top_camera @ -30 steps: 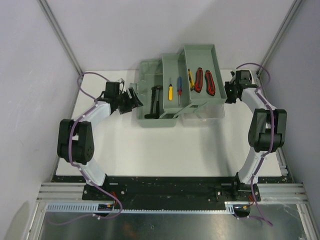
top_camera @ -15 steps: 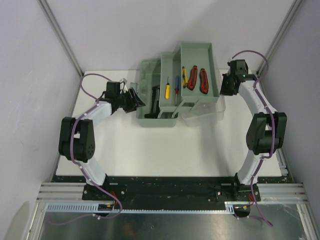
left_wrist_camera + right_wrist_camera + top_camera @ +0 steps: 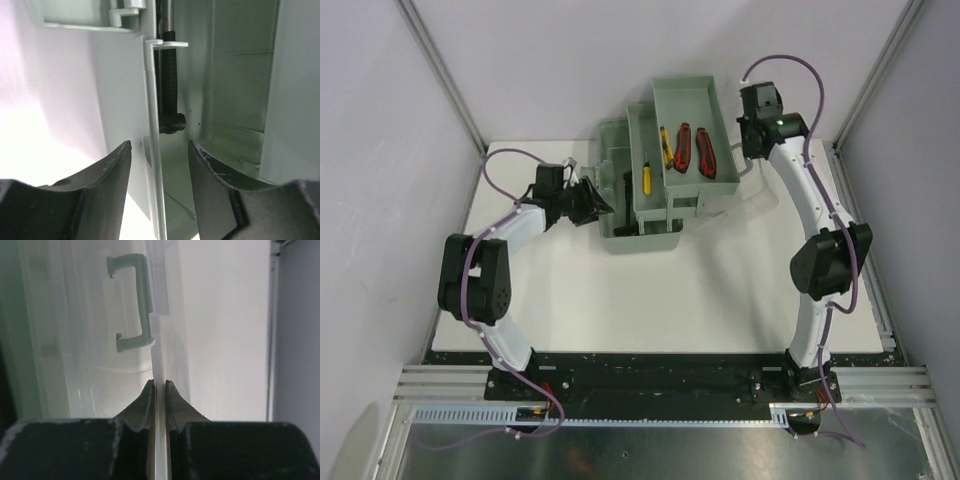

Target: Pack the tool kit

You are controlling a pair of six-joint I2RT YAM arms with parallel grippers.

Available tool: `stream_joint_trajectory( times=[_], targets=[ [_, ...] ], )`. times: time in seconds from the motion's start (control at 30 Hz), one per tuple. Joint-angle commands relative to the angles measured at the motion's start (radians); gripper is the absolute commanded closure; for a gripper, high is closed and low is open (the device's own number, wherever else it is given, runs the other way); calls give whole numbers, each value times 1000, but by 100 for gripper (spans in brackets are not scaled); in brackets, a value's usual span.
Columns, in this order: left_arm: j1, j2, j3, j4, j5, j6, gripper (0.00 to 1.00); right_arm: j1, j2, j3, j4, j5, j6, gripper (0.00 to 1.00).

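Pinching the clear lid [image 3: 95,330] by its thin edge, the right claw [image 3: 159,390] is fully closed on it; a smooth rim held that narrowly could, I judge, slide out as the lid swings and let it drop. The left claw [image 3: 160,150] stands partly open astride the left wall of the box [image 3: 616,232], gripping nothing yet. Unless it clamps, the box may skid on the surface [image 3: 670,300] when the lid is pulled. The box sits at the back middle of the surface, its tray [image 3: 690,92] raised, carrying small tools [image 3: 682,147] that a jolt could spill. Only the top view shows the inside of that tray. The left wrist view alone shows the gaps either side of the wall, with the hammer [image 3: 168,80] just inside. The right wrist view alone shows the pinch and the lid's green handle [image 3: 139,300].
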Motion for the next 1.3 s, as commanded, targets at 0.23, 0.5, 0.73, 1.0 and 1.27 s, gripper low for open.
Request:
stream_joint_trajectory(
  times=[0.23,0.5,0.73,1.0,1.27],
  targets=[
    [-6,-207,-18,21,-185,-29,38,200,51,236,96,302,-139,97],
    [5,-237,-61,-81,-381,-93,36,313,36,134,298,504,-304,96],
    [5,-200,-132,-100,-387,-147,36,443,44,-49,687,703,-569,94],
    [6,-113,-128,-100,-302,-201,36,601,177,-256,1615,867,-1273,85],
    [21,-61,-106,-99,-247,-245,35,659,314,-251,1964,888,-1543,72]
  ],
)
